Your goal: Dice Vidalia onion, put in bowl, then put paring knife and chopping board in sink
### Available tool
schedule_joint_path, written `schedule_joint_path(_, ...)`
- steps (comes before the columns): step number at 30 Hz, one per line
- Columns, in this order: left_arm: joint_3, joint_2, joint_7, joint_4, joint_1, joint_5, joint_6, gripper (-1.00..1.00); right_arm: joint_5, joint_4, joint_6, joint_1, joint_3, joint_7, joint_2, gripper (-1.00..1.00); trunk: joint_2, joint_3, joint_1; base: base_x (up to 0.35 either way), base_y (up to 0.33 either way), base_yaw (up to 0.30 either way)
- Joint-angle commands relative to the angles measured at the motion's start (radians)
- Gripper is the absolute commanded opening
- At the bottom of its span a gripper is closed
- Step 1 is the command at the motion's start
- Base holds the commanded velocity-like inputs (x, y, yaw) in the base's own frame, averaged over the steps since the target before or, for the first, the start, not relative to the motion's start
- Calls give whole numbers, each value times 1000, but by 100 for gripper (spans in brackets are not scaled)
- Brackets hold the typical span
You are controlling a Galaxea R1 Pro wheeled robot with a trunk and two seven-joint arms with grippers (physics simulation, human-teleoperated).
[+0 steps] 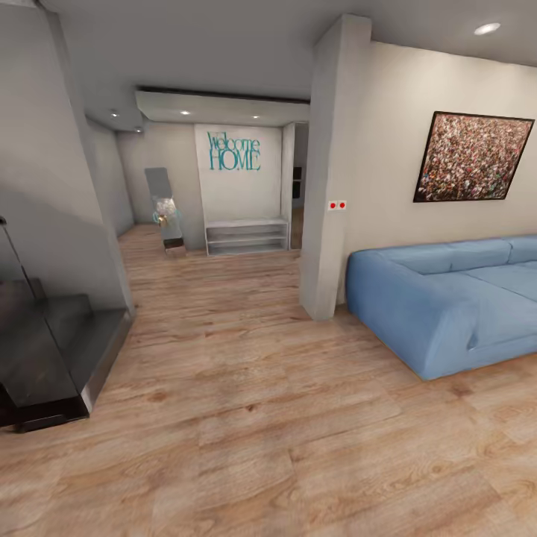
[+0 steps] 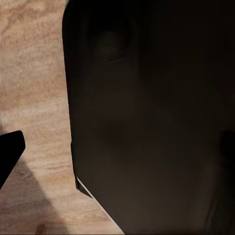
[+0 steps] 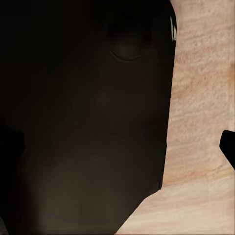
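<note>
I am in a living room with a wooden floor (image 1: 246,418); the sink, onion, chopping board, paring knife, bowl and countertop are out of view. In the left wrist view, my left gripper (image 2: 117,152) hangs in front of a dark part of my own body (image 2: 147,98), with one black fingertip (image 2: 10,152) at the picture's edge over the floor. My right gripper (image 3: 117,147) sits the same way, a fingertip (image 3: 228,147) at the edge. On both, the fingers stand wide apart with nothing between them.
A blue sofa (image 1: 447,298) stands at the right beside a white pillar (image 1: 332,186). Dark stairs with a glass rail (image 1: 52,343) are at the left. A hallway ahead ends at a "Welcome HOME" wall (image 1: 234,151) with a low white shelf (image 1: 247,236) and a dark doorway (image 1: 298,183).
</note>
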Motion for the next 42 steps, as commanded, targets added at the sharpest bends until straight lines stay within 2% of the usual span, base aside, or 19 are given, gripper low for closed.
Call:
schedule_joint_path(1,-6,-4,-6,6,1,3,6,100,4,-6,6,-6,6,-3,6,100,0,0,0,0,0,0)
schedule_joint_path(5,-13,-3,-18,29,1,2,28,100,5,-16,21,-23,15,0,28,100,0,0,0,0,0,0)
schedule_joint_path(11,-10,-2,-18,51,1,2,36,100,5,-28,15,-26,14,1,32,100,0,0,0,0,0,0)
schedule_joint_path(24,-4,4,-11,-22,1,6,-37,100,6,-102,-58,-27,14,-5,31,100,0,0,0,0,0,0)
schedule_joint_path(29,-4,-20,-9,-51,1,11,-65,100,6,-130,-86,-27,14,-8,27,100,0,0,0,0,0,0)
schedule_joint_path(34,-4,-27,-1,-79,1,11,-93,100,5,-158,-114,-27,14,-4,27,100,0,0,0,0,0,0)
schedule_joint_path(35,-3,-27,4,-439,1,11,-167,100,4,-552,-208,-27,15,-3,27,100,0,0,0,0,0,0)
schedule_joint_path(39,-5,-23,9,-434,1,13,-191,100,2,-555,-241,-27,16,-2,29,100,0,0,0,0,0,0)
schedule_joint_path(40,-5,-22,12,-414,1,15,-238,100,1,-553,-260,-27,16,-2,30,100,0,0,0,0,0,0)
schedule_joint_path(41,-5,-22,12,-402,1,15,-255,100,1,-553,-265,-27,17,-2,30,100,0,0,0,0,0,0)
schedule_joint_path(42,-4,-20,13,-363,1,16,-310,100,1,-551,-277,-26,17,-2,30,100,0,0,0,0,0,0)
